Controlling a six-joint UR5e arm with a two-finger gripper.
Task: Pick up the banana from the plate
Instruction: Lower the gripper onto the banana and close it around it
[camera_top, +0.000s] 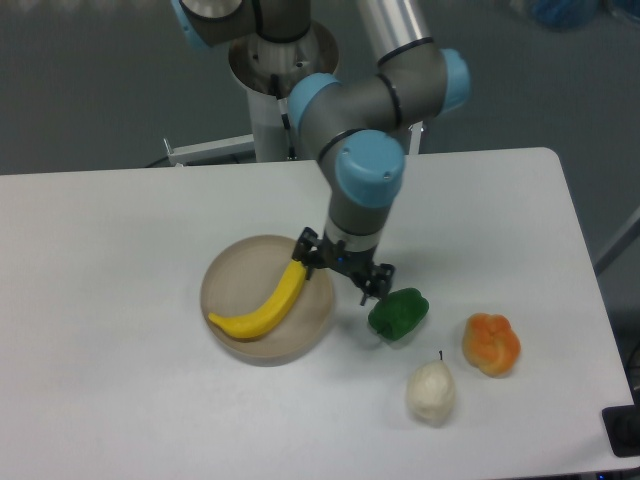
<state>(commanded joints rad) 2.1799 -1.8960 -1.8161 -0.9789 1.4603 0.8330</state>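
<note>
The approach is judged under way: the gripper, jaws spread and empty, must be centred over the banana.

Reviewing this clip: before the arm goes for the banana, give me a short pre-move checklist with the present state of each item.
1. Banana lies on the plate, nothing on top of it: ok.
2. Pincer empty and open: it looks spread with nothing between the fingers, ok.
3. Pincer centred over the banana's middle: not ok; it sits at the plate's right rim, near the banana's upper tip.
4. Fingers set across the banana's width: cannot tell from this single view.
5. Neighbours clear of the path: the green pepper, pear and orange fruit all lie right of the plate, away from the banana: ok.
</note>
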